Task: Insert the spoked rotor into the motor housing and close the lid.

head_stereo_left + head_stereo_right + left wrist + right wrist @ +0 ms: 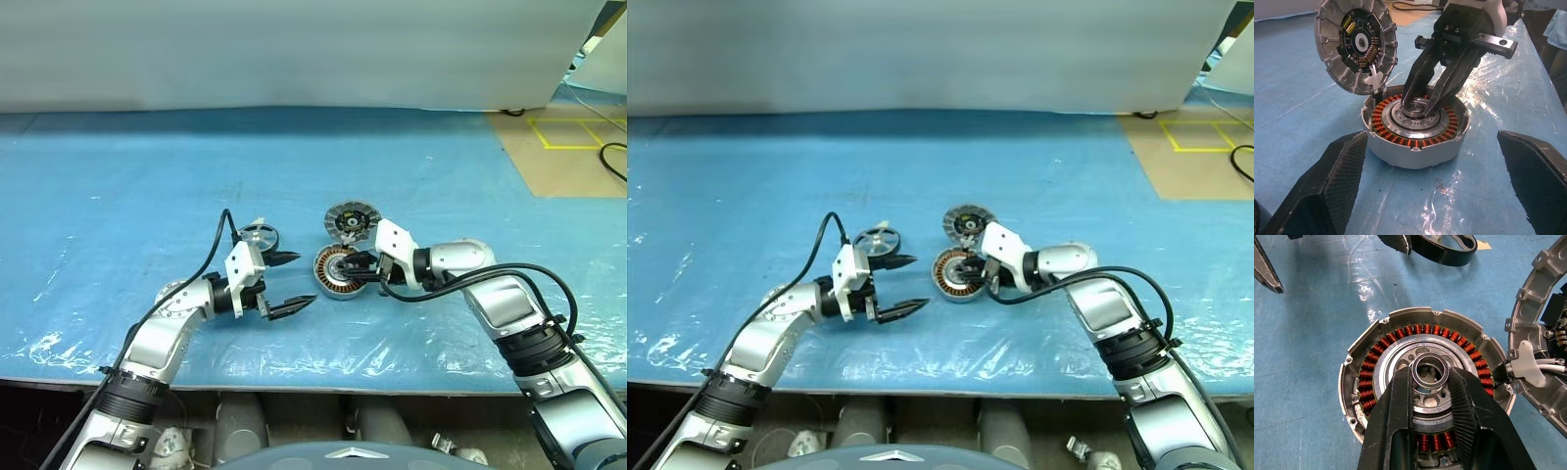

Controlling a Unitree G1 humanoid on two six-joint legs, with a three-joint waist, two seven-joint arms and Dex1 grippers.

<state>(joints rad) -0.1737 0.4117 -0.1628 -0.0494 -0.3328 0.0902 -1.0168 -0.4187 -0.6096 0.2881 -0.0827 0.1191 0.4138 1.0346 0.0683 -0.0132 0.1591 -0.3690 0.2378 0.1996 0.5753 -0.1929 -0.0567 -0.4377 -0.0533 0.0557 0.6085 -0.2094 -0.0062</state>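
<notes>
**Copper windings exposed, rotor still waiting on the tabletop**

Copper coils ring the pale centre of the motor housing [336, 271], which sits on the blue plastic-covered tabletop [118, 196] near the middle of my view. Its lid [351, 220] stands tilted up at the far edge of the housing, ribbed inner face and black centre towards me, tethered by white wires. My right gripper [1431, 382] reaches down into the housing from the right, its fingers narrowed around the small metal ring at the hub; I read that as steadying the shell, though whether it truly clamps the ring I cannot say for certain. My left gripper [291, 283] hangs just left of the housing with fingers spread wide and holding nothing. The spoked rotor [261, 236] lies flat on the tabletop just beyond the far finger of that left gripper, to the left of the lid.

By my judgement the insertion has not begun: the housing is open and ready, the rotor untouched. Next I need the left gripper to swing towards the rotor's dark rim and pinch it, while the right frees the hub so the rotor can drop in squarely.
</notes>
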